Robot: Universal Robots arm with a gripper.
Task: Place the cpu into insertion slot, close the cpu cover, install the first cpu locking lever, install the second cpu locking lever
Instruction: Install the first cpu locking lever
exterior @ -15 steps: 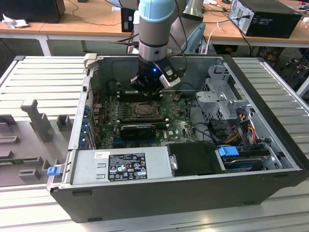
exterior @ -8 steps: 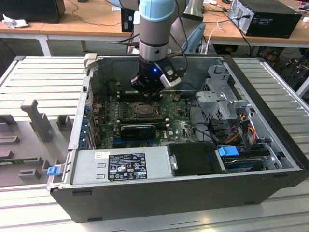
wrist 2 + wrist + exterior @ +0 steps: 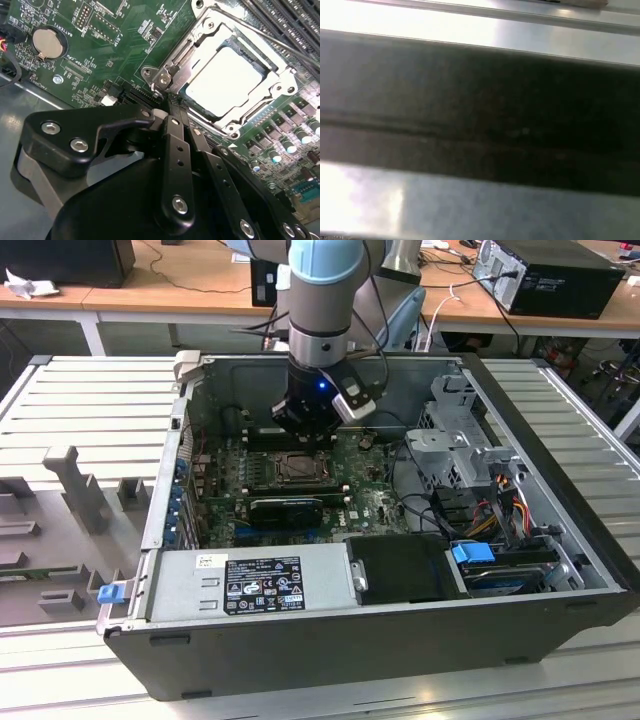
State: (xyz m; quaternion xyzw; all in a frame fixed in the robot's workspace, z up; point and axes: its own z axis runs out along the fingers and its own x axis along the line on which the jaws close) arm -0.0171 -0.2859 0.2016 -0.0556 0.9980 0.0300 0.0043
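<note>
The end effector (image 3: 169, 102) hangs low inside the open computer case (image 3: 560, 490), its black fingers (image 3: 175, 150) drawn together into a narrow tip with nothing between them, right at the corner of the cpu cover (image 3: 280, 82). In the second wrist view the cpu (image 3: 225, 80) lies flat in the insertion slot (image 3: 252, 114), its pale top showing through the cover's square window, and the cover is folded down over it. A thin metal lever (image 3: 272, 41) runs along the far edge of the socket. In the exterior view the arm (image 3: 318, 335) stands over the green motherboard (image 3: 375, 502), just behind the socket (image 3: 297, 466).
</note>
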